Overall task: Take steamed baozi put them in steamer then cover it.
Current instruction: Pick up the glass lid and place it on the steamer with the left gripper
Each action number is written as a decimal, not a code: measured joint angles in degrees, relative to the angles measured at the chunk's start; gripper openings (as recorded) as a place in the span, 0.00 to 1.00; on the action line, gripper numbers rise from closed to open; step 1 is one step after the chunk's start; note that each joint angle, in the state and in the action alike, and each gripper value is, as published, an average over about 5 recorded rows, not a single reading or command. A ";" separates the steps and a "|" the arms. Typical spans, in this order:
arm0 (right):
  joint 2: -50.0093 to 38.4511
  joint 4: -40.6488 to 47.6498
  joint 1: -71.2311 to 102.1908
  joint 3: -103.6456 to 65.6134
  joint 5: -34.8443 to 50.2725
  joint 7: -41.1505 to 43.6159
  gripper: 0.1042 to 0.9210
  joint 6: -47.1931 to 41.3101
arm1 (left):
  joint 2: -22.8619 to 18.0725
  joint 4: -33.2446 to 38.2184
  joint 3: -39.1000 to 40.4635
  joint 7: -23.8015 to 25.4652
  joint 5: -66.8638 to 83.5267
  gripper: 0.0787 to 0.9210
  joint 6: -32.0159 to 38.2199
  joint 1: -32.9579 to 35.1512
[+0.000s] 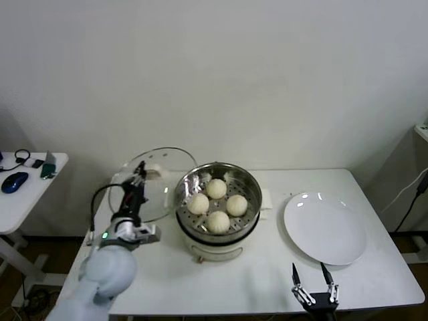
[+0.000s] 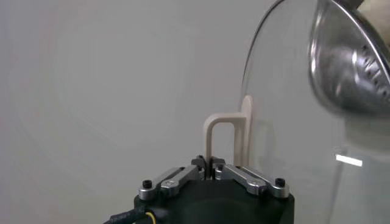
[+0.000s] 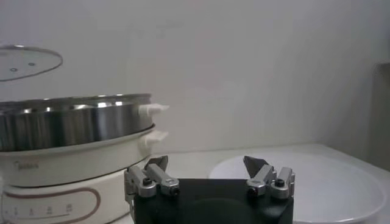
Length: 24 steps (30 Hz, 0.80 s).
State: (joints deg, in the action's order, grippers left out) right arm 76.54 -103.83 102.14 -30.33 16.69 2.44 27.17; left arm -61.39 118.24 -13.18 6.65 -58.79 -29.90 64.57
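L tool (image 2: 211, 171) clamps round clear glass cover (image 1: 157, 180) by cream handle, at 9 o'clock of shiny steel steamer (image 1: 217, 231) w/ four smooth domed baozi (image 1: 217, 188); R tool (image 1: 313, 279) spread, empty.

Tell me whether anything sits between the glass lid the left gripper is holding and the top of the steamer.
Nothing visible does. The left gripper holds the round clear glass lid by its cream handle, raised beside the shiny steel steamer. Its open top holds only four cream-white buns, below the rim.
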 measured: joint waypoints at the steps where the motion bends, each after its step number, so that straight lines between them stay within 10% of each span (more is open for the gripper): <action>1: -0.02 0.21 -0.18 0.02 0.04 0.09 0.88 0.21 | -0.48 0.16 1.31 0.89 -1.14 0.07 -1.08 -0.58; 24: -0.81 5.30 -2.60 -0.86 1.43 1.25 0.88 4.21 | -22.27 -6.94 19.27 11.76 -27.94 0.07 -9.45 -7.10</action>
State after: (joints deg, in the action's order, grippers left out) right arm 75.73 -98.54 99.54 -31.19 18.12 3.69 31.38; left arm -83.66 111.30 6.09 18.42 -86.73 -39.35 57.47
